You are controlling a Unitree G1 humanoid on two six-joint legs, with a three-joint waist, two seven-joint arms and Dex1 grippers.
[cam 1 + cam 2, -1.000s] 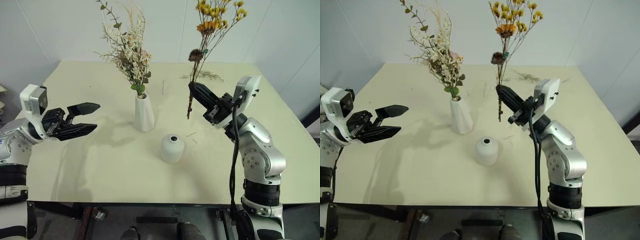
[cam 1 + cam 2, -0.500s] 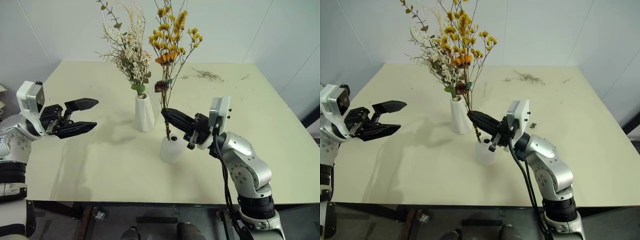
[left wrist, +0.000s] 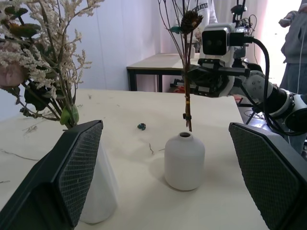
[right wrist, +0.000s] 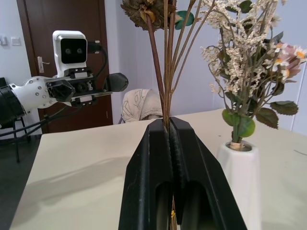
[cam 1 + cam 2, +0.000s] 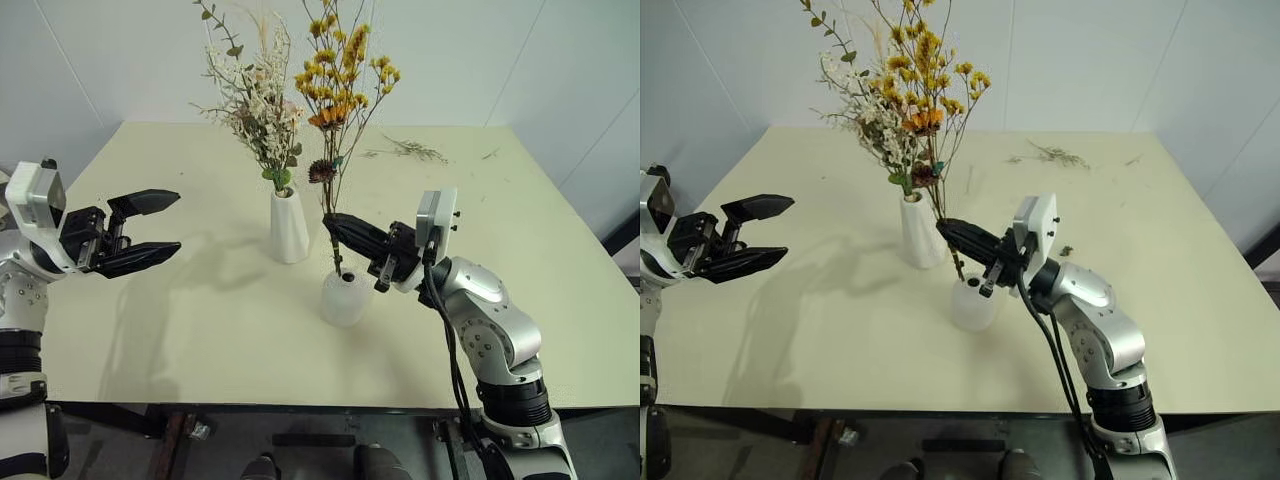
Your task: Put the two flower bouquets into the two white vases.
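yellow bouquet [image 5: 340, 70] lowered over short vase [image 5: 346, 297]

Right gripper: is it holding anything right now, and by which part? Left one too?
The right gripper is shut on the yellow-orange bouquet, pinching its bundled stems low down, just above the short vase. The left gripper is open and holds nothing.

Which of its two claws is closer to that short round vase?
Right. The right gripper holds the yellow bouquet just above the short vase; the left gripper hangs open far off.
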